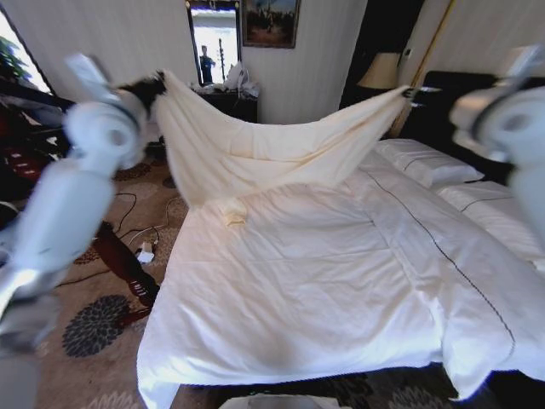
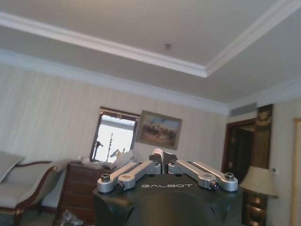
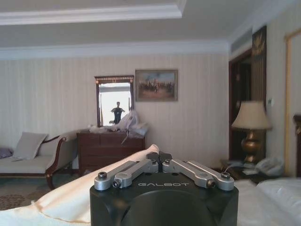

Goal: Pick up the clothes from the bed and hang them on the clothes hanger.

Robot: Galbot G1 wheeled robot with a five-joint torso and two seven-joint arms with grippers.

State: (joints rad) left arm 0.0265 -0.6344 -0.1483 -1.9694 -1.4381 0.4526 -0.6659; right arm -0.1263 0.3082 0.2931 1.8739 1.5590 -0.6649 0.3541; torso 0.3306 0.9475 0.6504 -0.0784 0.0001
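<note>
Left gripper (image 1: 157, 85): upper left, pinched tight on shirt corner.
Right gripper (image 1: 407, 92): upper right, clamping the other corner.
Cream shirt (image 1: 255, 149): stretched above white bed (image 1: 298, 290).

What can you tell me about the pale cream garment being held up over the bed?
The pale cream-yellow garment of thin soft fabric is stretched wide in the air between the left claw and the right claw, each shut on one end. It sags in the middle in loose folds, and a bunched lower part hangs down to touch the white-sheeted bed.
</note>
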